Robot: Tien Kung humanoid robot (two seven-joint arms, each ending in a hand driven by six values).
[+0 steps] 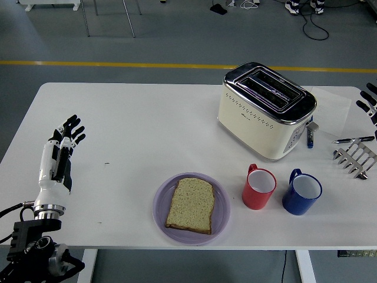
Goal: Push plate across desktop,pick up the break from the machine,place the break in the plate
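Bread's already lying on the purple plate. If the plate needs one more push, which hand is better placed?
Probably left. The left hand hovers open over the table, nothing between it and the purple plate. The right hand barely shows at the right edge of the view, beyond the toast rack.

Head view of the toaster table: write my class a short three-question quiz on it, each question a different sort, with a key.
1. True or false: the bread slice lies on the purple plate.
2. Which mug stands nearer the plate? A) red mug B) blue mug
3. Fill in: the left robot hand holds ____.

Key: 1 true; 2 A; 3 nothing, its fingers are spread over the white table, left of the toaster.
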